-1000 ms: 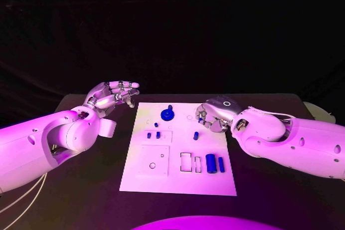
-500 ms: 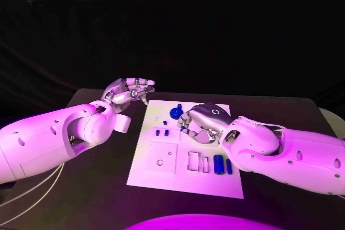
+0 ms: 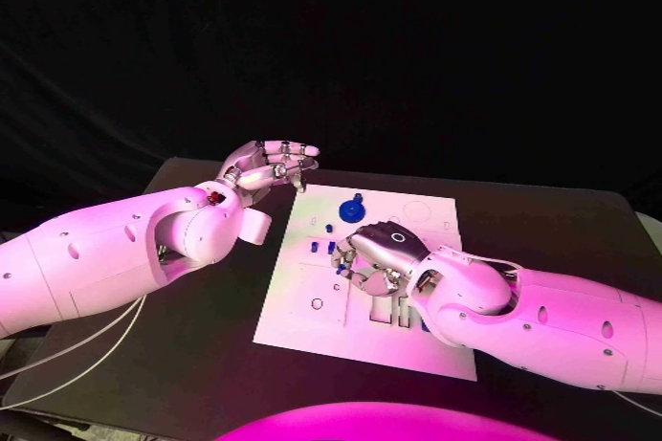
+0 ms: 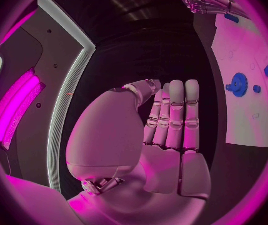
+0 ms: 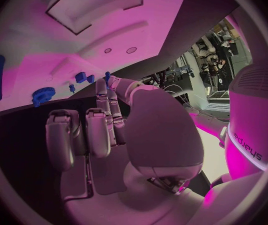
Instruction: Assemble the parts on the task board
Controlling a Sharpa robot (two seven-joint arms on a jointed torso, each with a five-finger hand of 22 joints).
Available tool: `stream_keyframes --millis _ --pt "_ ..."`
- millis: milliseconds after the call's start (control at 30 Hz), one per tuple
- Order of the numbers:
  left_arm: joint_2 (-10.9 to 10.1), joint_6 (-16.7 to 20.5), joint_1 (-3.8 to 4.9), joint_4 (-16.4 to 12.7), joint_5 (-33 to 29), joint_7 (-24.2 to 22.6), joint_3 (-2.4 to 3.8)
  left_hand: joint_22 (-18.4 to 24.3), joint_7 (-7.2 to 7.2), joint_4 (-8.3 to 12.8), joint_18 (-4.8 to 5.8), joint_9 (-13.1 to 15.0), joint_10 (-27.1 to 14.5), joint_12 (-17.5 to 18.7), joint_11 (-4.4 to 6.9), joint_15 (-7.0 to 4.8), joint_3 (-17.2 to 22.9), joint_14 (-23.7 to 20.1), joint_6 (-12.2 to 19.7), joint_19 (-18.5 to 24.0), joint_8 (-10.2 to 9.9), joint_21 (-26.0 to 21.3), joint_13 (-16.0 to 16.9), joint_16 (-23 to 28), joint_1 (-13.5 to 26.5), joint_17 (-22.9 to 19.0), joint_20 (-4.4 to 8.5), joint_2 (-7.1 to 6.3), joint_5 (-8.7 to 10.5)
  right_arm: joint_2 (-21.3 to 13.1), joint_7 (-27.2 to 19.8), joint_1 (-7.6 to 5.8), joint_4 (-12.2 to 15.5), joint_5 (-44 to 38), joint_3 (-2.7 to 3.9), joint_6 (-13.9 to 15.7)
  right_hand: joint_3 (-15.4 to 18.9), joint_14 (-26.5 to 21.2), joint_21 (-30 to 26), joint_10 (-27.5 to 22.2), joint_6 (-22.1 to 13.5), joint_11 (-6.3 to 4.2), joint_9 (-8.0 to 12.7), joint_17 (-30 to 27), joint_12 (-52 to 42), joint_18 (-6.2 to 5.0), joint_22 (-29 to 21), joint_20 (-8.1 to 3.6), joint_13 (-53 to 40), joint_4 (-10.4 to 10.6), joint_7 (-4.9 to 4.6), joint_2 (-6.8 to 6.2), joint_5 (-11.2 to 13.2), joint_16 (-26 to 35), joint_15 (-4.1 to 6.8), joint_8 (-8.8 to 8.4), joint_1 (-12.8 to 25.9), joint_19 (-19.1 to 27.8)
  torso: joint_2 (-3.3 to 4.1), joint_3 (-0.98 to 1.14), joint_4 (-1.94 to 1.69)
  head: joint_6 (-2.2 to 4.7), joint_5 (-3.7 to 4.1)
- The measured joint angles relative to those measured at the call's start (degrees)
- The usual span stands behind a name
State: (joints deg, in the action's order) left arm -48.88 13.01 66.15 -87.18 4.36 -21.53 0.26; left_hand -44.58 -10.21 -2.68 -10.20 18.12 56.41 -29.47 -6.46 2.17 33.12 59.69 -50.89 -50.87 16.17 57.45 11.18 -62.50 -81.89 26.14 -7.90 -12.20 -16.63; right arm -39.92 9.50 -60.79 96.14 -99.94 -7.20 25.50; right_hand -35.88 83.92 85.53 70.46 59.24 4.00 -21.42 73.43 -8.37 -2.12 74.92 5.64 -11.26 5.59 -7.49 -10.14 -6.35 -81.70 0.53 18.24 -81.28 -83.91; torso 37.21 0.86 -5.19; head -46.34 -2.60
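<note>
right robot hand (image 3: 375,257) has moved in over the task board (image 3: 414,350)

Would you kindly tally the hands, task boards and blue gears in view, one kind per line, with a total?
Silver hands: 2, the left hand and the right hand
White task board: 1
Blue gear: 1
Total: 4
The smaller blue parts are left uncounted, as the right hand hides some of them in the head view.

The right hand (image 3: 372,259) covered the middle of the task board (image 3: 428,350), hiding the parts beneath it; whether its curled fingers held anything could not be told.
</note>
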Motion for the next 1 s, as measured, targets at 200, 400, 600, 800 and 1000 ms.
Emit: stream_keyframes --millis 200,400,600,800,1000 --pt "0.0 0.0 0.0 0.0 0.0 0.1 -0.01 0.0 0.0 0.0 0.0 0.0 0.0 0.0 0.0 0.0 0.0 0.0 0.0 0.0 0.0 0.0 0.0 0.0 0.0 0.0 0.0 0.0 0.0 0.8 -0.2 0.53 -1.0 0.2 -0.13 -0.9 0.0 0.0 0.0 0.2 0.0 -0.01 0.0 0.0 0.0 0.0 0.0 0.0 0.1 0.0 0.0 -0.08 -0.1 0.0 0.0 -0.12 0.1 0.0 0.04 0.01 0.09 -0.31 -0.38" --pt "0.0 -0.1 0.0 0.0 0.0 0.1 -0.01 0.0 0.0 0.0 0.0 0.0 0.0 0.0 0.0 0.0 0.0 0.0 0.0 0.0 0.0 0.0 0.0 0.0 0.0 0.0 0.0 0.0 0.0 1.3 -0.2 0.92 -1.6 0.2 -0.23 -1.9 0.0 0.0 0.0 0.3 0.0 -0.09 -0.1 -0.1 0.0 -0.01 0.0 0.0 0.0 0.0 0.0 -0.16 -0.1 0.0 0.0 -0.2 0.2 0.0 0.06 0.08 0.09 -0.54 -0.56" --pt "0.0 -0.1 0.0 0.0 0.0 0.2 -0.01 -0.1 0.0 0.0 0.0 0.0 0.0 0.0 0.0 0.0 0.0 0.0 0.0 0.0 0.0 0.0 0.0 0.0 0.0 -0.1 0.0 0.0 0.0 1.6 -0.1 1.08 -2.1 0.2 -0.29 -3.0 0.0 0.0 0.0 0.3 0.0 -0.09 -0.1 -0.1 0.1 -0.01 0.0 0.0 0.0 0.0 0.01 -0.23 -0.1 0.0 0.0 -0.27 0.2 0.0 0.05 0.08 0.08 -0.75 -0.69" --pt "0.0 -0.2 0.0 0.0 0.0 0.3 -0.01 0.0 0.0 0.0 0.0 0.0 0.0 0.0 0.0 0.0 0.0 0.0 0.0 0.0 0.0 0.0 0.0 0.0 0.0 -0.1 0.0 0.0 0.0 2.0 -0.1 1.26 -2.4 0.1 -0.35 -3.8 0.0 0.0 0.0 0.3 0.0 -0.08 -0.1 -0.1 0.1 -0.01 0.0 0.0 0.0 0.0 0.02 -0.23 -0.1 0.0 0.0 -0.07 0.2 0.0 0.03 0.08 0.07 -0.91 -0.86" --pt "0.0 -0.3 0.0 0.0 0.0 0.4 -0.01 0.0 0.0 0.0 0.0 0.0 0.0 -0.2 0.0 0.0 0.0 0.0 0.0 0.0 0.0 0.0 0.0 0.0 0.0 -0.1 0.0 0.0 0.0 2.4 0.0 1.42 -2.9 0.0 -0.38 -4.2 0.2 0.0 0.0 0.2 -0.1 -0.16 -0.1 -0.1 0.1 -0.01 0.0 0.0 0.0 -0.2 0.09 -0.23 -0.1 0.0 0.0 -0.07 0.2 0.0 0.02 0.08 0.06 -1.05 -1.03"
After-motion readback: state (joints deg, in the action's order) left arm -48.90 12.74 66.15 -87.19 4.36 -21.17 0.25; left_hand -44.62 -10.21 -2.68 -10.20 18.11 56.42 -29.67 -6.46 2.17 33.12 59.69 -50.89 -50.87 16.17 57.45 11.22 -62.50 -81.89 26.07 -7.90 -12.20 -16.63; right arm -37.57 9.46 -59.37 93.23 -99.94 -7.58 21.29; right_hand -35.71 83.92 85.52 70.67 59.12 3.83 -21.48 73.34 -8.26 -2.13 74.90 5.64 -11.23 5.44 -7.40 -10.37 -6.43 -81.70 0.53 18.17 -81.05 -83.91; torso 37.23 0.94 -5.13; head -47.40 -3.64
